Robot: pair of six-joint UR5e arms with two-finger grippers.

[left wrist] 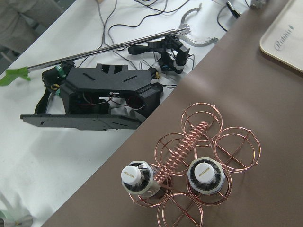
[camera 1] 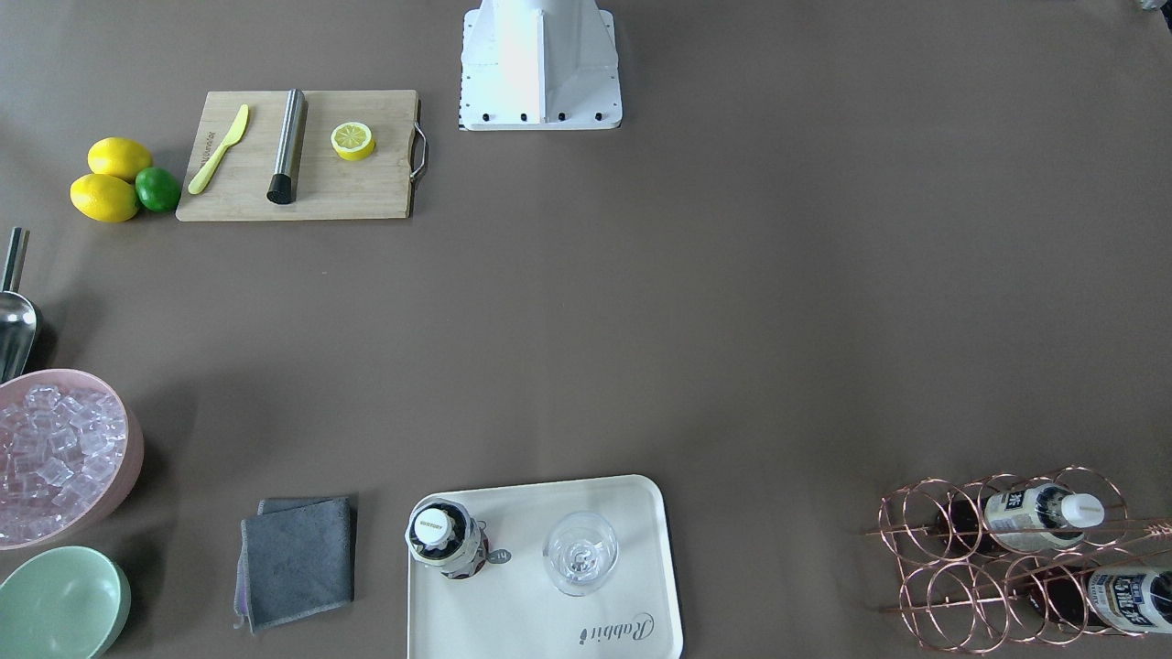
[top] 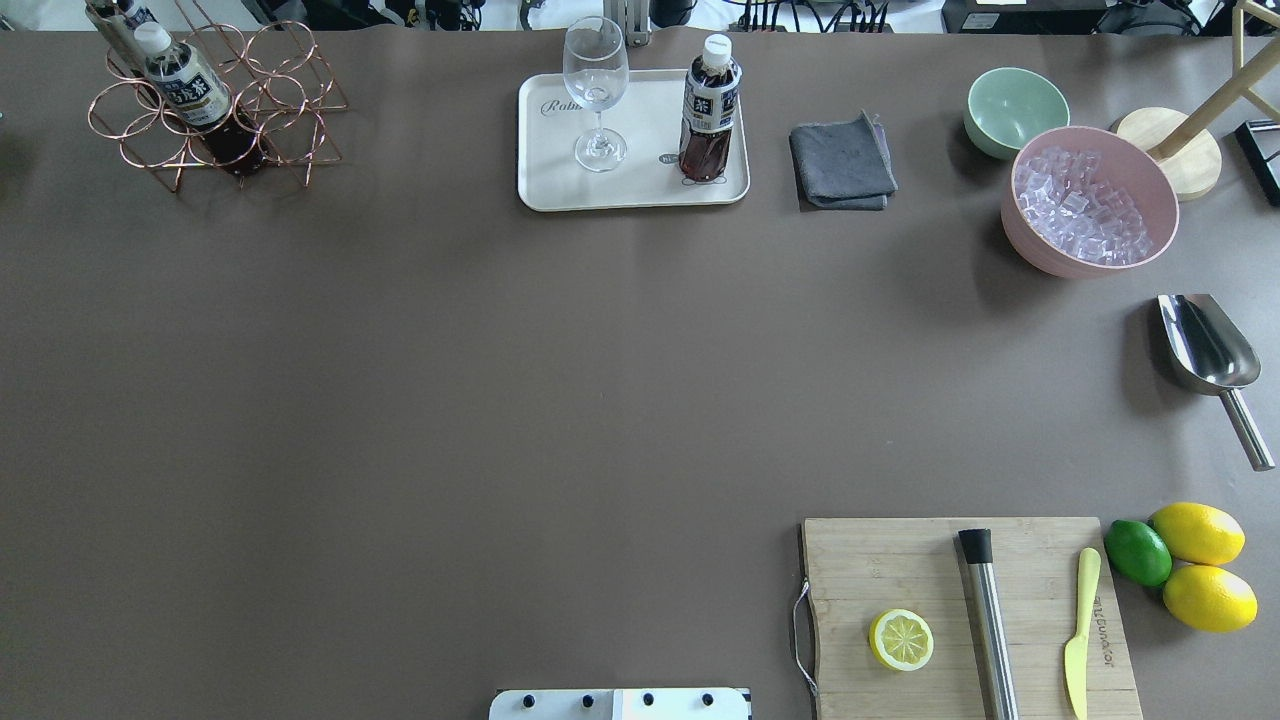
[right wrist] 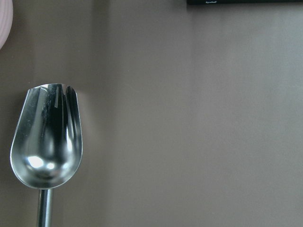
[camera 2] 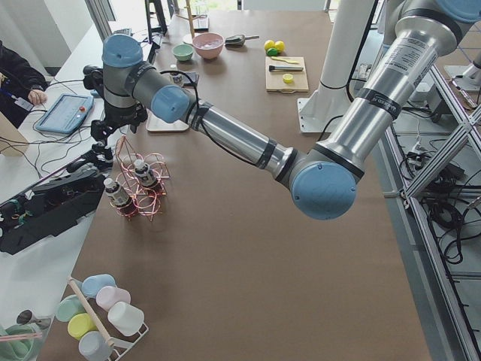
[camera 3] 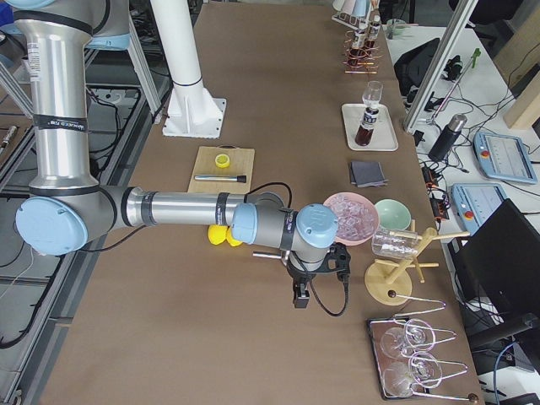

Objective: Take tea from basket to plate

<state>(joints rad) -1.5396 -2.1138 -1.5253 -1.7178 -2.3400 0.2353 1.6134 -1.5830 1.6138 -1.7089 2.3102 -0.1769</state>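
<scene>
One tea bottle (camera 1: 444,540) stands upright on the cream plate (camera 1: 549,622), also in the overhead view (top: 710,120). Two more tea bottles (camera 1: 1039,517) (camera 1: 1131,599) stand in the copper wire basket (camera 1: 934,558) at the table's far left corner (top: 300,110). The left wrist view looks down on their white caps (left wrist: 135,176) (left wrist: 206,173) and the basket's twisted handle (left wrist: 184,146). My left gripper (camera 2: 104,134) hovers above the basket, seen only in the left side view; it is open. My right gripper (camera 3: 301,295) hangs over the table near the metal scoop; I cannot tell its state.
A wine glass (camera 1: 580,552) stands on the plate beside the bottle. A grey cloth (camera 1: 298,558), a mint-green bowl (camera 1: 59,604) and a pink bowl of ice (camera 1: 55,458) sit to its side. The scoop (right wrist: 47,146), a cutting board (top: 960,610), lemons and a lime lie on my right.
</scene>
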